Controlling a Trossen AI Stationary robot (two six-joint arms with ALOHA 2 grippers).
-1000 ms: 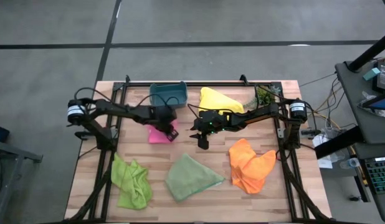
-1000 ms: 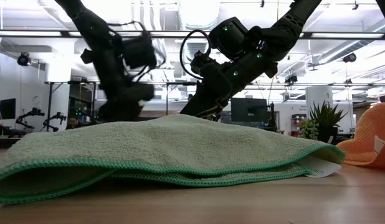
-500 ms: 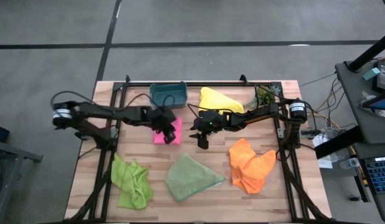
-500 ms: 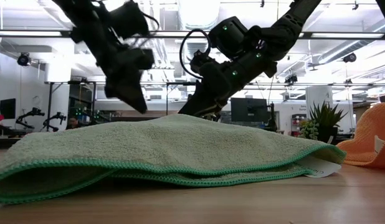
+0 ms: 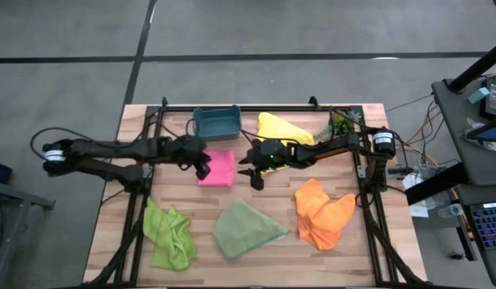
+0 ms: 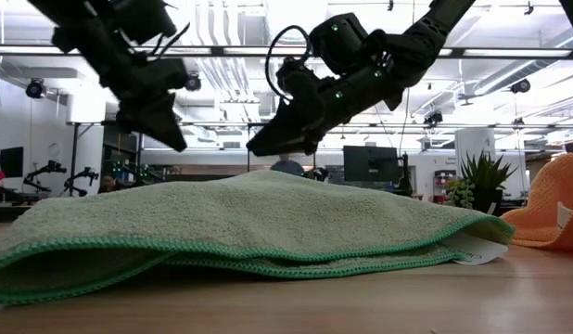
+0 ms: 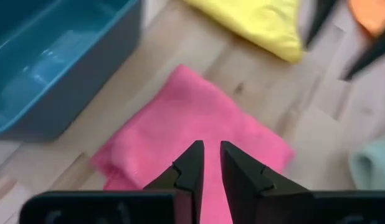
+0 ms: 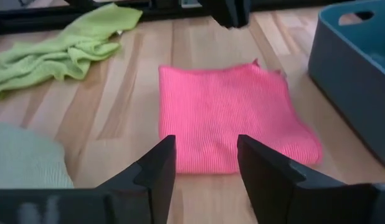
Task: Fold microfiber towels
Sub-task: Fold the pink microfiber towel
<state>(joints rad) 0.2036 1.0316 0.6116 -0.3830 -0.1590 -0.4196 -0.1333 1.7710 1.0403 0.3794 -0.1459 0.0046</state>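
Note:
The pink towel lies folded flat on the wooden table, just in front of the teal bin. My left gripper hovers at the towel's left edge, shut, with nothing between its fingers. My right gripper hangs open in the air to the towel's right; its fingers frame the towel in the right wrist view. The yellow towel lies at the back. The orange towel, the sage towel and the lime towel lie crumpled along the near side.
A small plant sprig stands at the back right. The arms' black frame rails run along both sides of the table. In the low view the sage towel fills the foreground, and the room shows behind it.
My left gripper has drawn back toward the table's left edge and risen off the pink towel, which now lies uncovered and flat. My right gripper has risen slightly and tipped its fingers up a little.

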